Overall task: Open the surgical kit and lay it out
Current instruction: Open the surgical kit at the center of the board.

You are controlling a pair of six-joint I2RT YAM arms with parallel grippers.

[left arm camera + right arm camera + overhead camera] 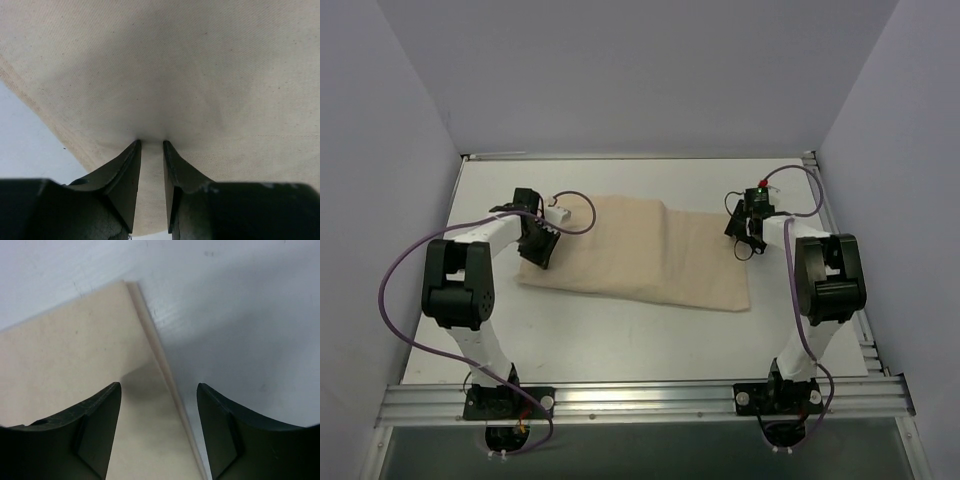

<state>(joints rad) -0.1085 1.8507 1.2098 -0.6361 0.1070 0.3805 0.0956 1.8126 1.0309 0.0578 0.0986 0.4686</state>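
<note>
The surgical kit lies as a flat beige cloth bundle (640, 250) across the middle of the white table; nothing of what it wraps shows. My left gripper (538, 245) is down on the bundle's left end. In the left wrist view its jaws (151, 141) stand narrow, tips pressed into the cloth (165, 65), with nothing pinched between them. My right gripper (745, 235) hovers at the bundle's far right corner. Seen from the right wrist, it (159, 385) is open and straddles the cloth's hemmed edge (160, 360), touching nothing.
The table (620, 340) is white, with grey walls on the left, right and back. An aluminium rail (640, 400) carrying both arm bases runs along the near edge. Purple cables loop beside each arm.
</note>
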